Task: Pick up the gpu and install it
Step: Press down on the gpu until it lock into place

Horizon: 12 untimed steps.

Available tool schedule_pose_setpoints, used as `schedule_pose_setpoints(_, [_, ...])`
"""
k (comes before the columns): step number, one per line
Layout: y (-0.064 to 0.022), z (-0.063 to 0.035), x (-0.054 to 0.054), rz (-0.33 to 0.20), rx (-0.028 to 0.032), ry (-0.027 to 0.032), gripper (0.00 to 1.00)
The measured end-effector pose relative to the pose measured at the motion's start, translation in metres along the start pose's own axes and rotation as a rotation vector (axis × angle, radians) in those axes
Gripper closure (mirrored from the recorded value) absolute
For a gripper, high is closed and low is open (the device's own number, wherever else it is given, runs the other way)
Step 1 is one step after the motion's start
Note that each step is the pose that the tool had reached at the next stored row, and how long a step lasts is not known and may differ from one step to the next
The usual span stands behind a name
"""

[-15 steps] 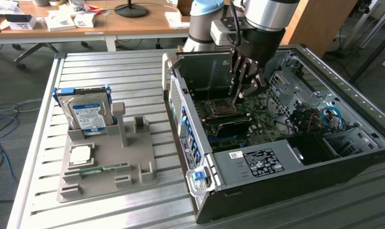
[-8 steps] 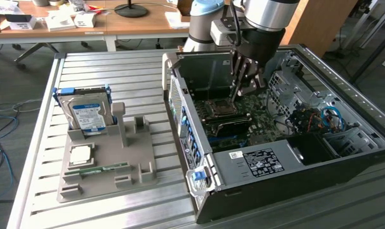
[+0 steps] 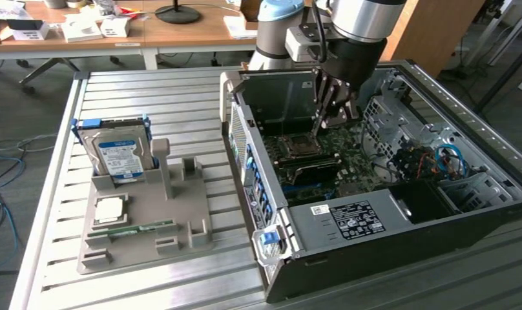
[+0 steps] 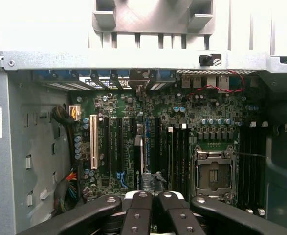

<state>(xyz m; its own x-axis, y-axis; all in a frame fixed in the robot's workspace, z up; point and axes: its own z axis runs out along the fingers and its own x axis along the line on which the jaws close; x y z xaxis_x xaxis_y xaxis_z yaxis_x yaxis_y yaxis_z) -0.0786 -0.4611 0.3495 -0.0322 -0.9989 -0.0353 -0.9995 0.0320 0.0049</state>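
Tool (image 4: 150, 198) clamped narrow on gpu (image 4: 139, 147), card edge-on, standing over motherboard (image 4: 207, 115) inside open computer case (image 3: 347, 223).

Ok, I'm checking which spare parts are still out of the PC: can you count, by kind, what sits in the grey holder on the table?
hard drive: 1
processor chip: 1
memory stick: 1
Total: 3

Open computer case (image 3: 468, 213) lay on slatted table (image 3: 157, 84), toward the exterior view's right. Parts holder (image 3: 145, 219) sat at its left, hard drive (image 3: 119, 152) upright in holder's far end. Gripper (image 3: 334, 119) hung inside case over motherboard (image 3: 330, 161).
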Motion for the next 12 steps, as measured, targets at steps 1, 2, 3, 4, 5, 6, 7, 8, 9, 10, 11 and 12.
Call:
schedule_pose_setpoints(1, [0.0000, 0.0000, 0.0000, 0.000, 0.0000, 0.0000, 0.89])
schedule_pose_setpoints(2, [0.0000, 0.0000, 0.0000, 0.000, 0.0000, 0.0001, 0.89])
schedule_pose_setpoints(3, [0.0000, 0.0000, 0.0000, 0.000, 0.0000, 0.0000, 0.89])
schedule_pose_setpoints(4, [0.0000, 0.0000, 0.0000, 0.000, 0.0000, 0.0000, 0.89])
schedule_pose_setpoints(5, [0.0000, 0.0002, 0.0000, 0.000, 0.0000, 0.0001, 0.89])
schedule_pose_setpoints(6, [0.0000, 0.0007, 0.0000, 0.000, 0.0000, -0.0001, 0.89])
schedule_pose_setpoints(7, [0.0000, 0.0013, 0.0001, 0.000, 0.0000, -0.0001, 0.89])
schedule_pose_setpoints(8, [0.0000, 0.0021, 0.0001, 0.000, 0.0000, 0.0000, 0.89])
schedule_pose_setpoints(9, [0.0000, 0.0029, 0.0001, 0.000, 0.0000, 0.0000, 0.89])
schedule_pose_setpoints(10, [0.0000, 0.0037, 0.0001, 0.000, 0.0000, 0.0000, 0.89])
schedule_pose_setpoints(11, [0.0000, 0.0045, 0.0002, 0.000, 0.0000, 0.0000, 0.89])
schedule_pose_setpoints(12, [0.0000, 0.0054, 0.0002, 0.000, 0.0000, 0.0000, 0.89])
